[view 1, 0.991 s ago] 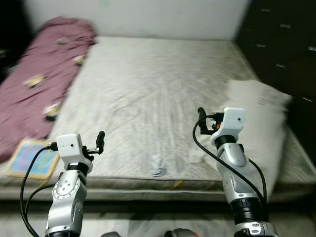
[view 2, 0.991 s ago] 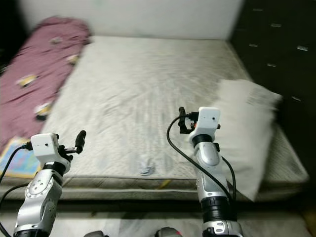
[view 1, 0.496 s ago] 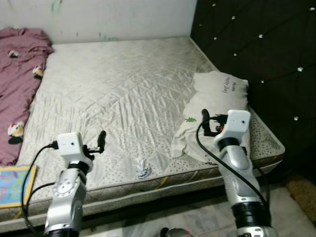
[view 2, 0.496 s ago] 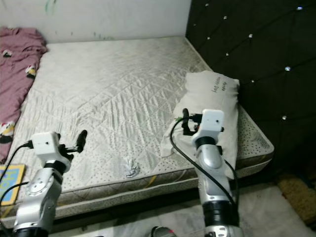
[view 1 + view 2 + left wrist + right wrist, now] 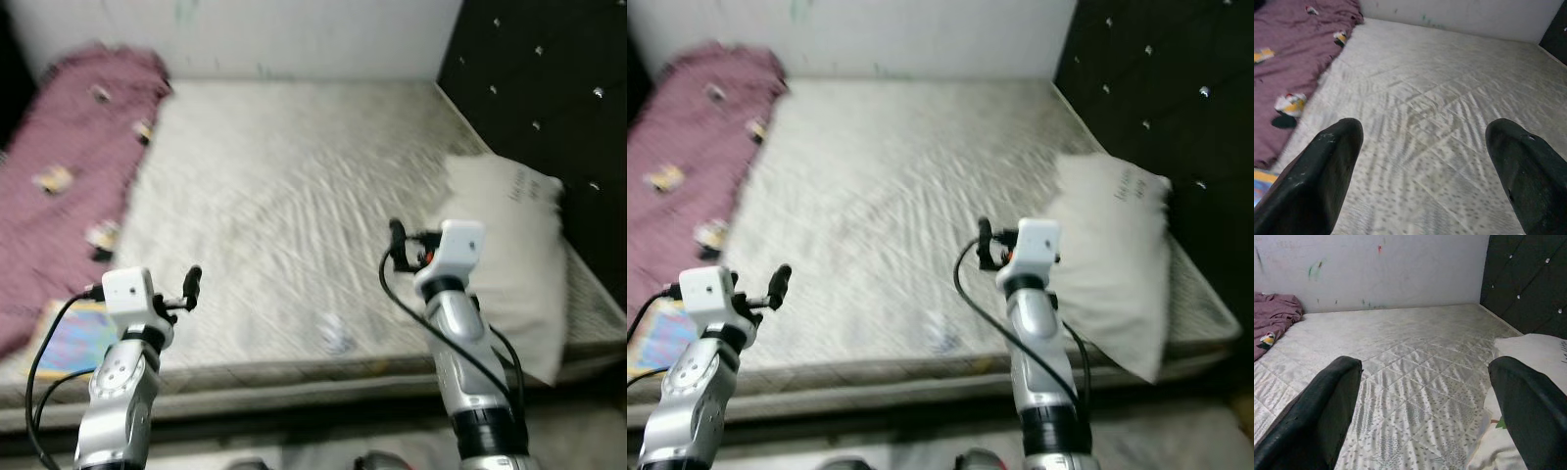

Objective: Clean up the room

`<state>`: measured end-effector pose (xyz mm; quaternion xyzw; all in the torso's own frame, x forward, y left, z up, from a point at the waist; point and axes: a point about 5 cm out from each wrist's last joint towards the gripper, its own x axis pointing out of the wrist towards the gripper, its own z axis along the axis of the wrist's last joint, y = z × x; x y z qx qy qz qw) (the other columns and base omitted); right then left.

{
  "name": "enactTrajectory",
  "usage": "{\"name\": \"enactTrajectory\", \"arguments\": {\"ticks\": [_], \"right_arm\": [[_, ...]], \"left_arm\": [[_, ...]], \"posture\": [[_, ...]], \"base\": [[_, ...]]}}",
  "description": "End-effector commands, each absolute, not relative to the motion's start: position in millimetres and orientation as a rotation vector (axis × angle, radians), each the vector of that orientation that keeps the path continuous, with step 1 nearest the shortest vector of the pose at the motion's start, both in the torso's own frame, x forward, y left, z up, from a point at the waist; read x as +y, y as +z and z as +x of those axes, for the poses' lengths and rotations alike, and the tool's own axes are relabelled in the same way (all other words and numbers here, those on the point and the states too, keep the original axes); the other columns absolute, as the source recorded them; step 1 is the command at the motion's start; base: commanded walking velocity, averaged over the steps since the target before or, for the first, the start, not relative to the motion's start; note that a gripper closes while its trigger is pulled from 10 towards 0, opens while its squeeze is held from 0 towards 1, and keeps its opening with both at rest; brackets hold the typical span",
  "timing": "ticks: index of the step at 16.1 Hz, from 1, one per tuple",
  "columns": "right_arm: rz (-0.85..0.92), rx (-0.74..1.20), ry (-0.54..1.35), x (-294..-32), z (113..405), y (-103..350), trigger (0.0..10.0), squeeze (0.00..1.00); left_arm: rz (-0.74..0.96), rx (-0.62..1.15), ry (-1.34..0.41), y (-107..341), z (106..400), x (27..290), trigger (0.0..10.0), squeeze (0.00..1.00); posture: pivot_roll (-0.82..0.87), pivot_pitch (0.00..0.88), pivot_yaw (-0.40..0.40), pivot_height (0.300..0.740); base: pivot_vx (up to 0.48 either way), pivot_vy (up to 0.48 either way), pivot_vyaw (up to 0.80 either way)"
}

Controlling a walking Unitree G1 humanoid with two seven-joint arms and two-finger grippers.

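Left eye view: crumpled wrapper [image 5: 335,336] on mattress [image 5: 294,186] looks light, crushable; pinch its middle; both grippers wide, empty.

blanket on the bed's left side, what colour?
Maroon blanket with small cartoon prints, clearest in the left wrist view.

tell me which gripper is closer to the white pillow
Right. The right gripper hangs over the mattress just beside the pillow, on its inner side. The left gripper is far across the bed, near the front edge by the purple blanket.
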<state>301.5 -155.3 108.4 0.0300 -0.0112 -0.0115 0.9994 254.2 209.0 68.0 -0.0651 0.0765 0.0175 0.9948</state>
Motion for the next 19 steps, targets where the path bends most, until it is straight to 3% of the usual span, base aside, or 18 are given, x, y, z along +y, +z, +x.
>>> {"name": "enactTrajectory", "arguments": {"ticks": [1, 19], "right_arm": [[0.053, -0.019, -0.061, -166.3, 300.1, 108.3, 10.0, 0.0], [0.064, -0.048, -0.05, -164.9, 297.3, 113.6, 10.0, 0.0]], "left_arm": [[-0.133, 0.144, 0.001, 70.5, 256.8, 200.6, 10.0, 0.0], [-0.107, 0.113, 0.014, 74.9, 254.8, 202.0, 10.0, 0.0]], "posture": [[0.0, 0.0, 0.007, 0.74], [0.0, 0.0, 0.011, 0.74]], "base": [[0.0, 0.48, 0.0], [0.0, 0.015, 0.0]]}}
